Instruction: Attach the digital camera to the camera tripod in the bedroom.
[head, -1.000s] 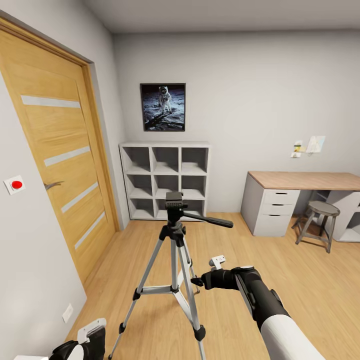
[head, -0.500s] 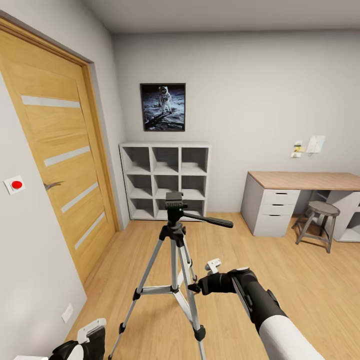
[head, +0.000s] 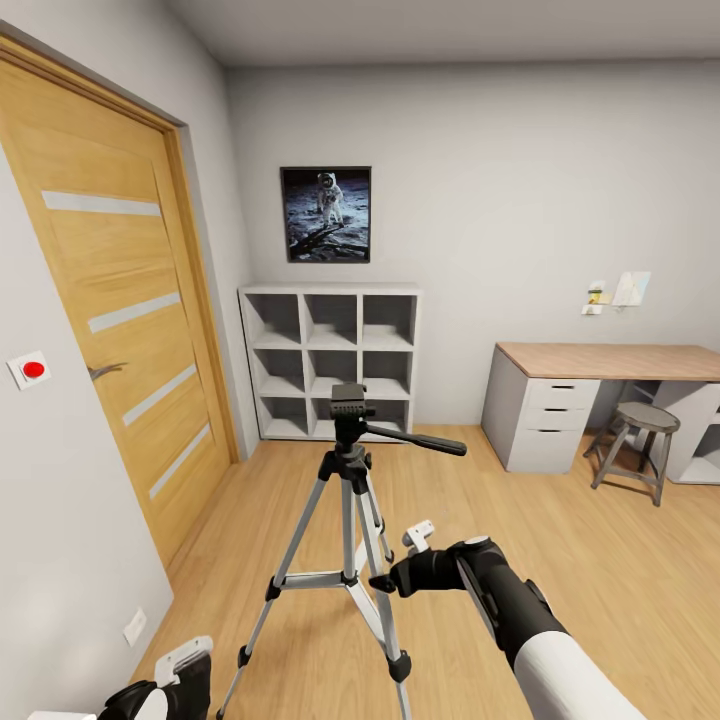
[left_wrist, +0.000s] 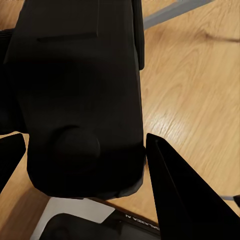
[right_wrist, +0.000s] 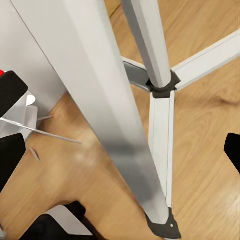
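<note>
- Two arms matter here, taken from the left: the left gripper (head: 165, 680) sits low beside the door wall, where it has stayed over the last second. Its wrist view shows a black boxy body between the dark fingers, which I take to be the digital camera (left_wrist: 80, 95), so the gripper is clamped on it.
- Centre: the camera tripod (head: 348, 520) stands upright on the wood floor of the bedroom, its head bare and its pan handle pointing right.
- Right: the right gripper (head: 400, 560) has crept leftward and slightly down toward the tripod's leg. Its wrist view shows that silver leg (right_wrist: 100, 100) lying between the spread fingers, untouched, so it is open.
- Judgement: it seems set to steady the tripod before the camera is raised to the head; mounting is not begun.
</note>
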